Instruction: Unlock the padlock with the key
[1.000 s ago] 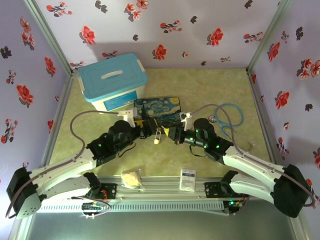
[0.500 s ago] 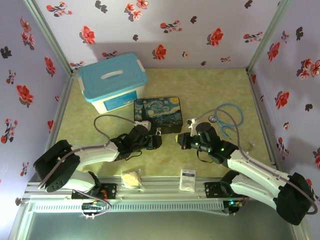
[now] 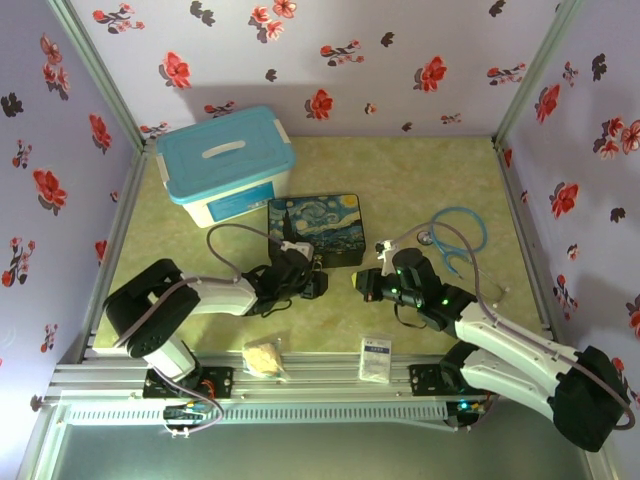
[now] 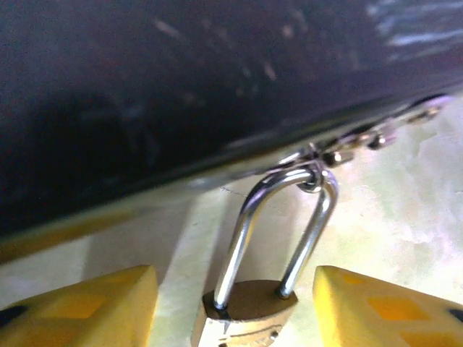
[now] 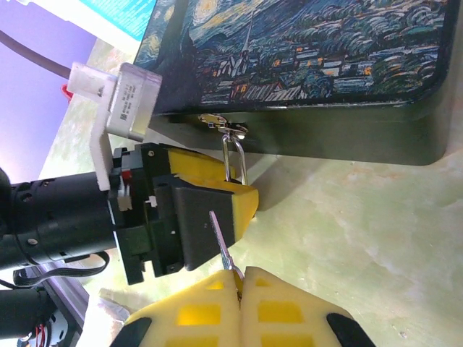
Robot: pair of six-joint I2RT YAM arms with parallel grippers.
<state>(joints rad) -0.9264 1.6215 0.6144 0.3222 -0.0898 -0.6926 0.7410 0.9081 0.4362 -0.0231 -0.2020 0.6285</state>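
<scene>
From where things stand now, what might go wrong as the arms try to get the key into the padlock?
1. The padlock hangs from the latch of the tin, with gaps to the fingers of the left gripper, so it may swing away when pushed.
2. The right gripper pinches the key by its end; the thin blade could twist or slip.

**Pale green marbled tabletop, five items on it**

The table (image 3: 420, 180) carries a blue-lidded white storage box (image 3: 226, 160) at 10 o'clock and a Starry Night tin (image 3: 318, 228) near the centre. A blue stethoscope (image 3: 458, 232) lies at 3 o'clock. At the near edge are a beige-filled bag (image 3: 264, 358) at 7 and a small white packet (image 3: 376, 357) at 5.
</scene>
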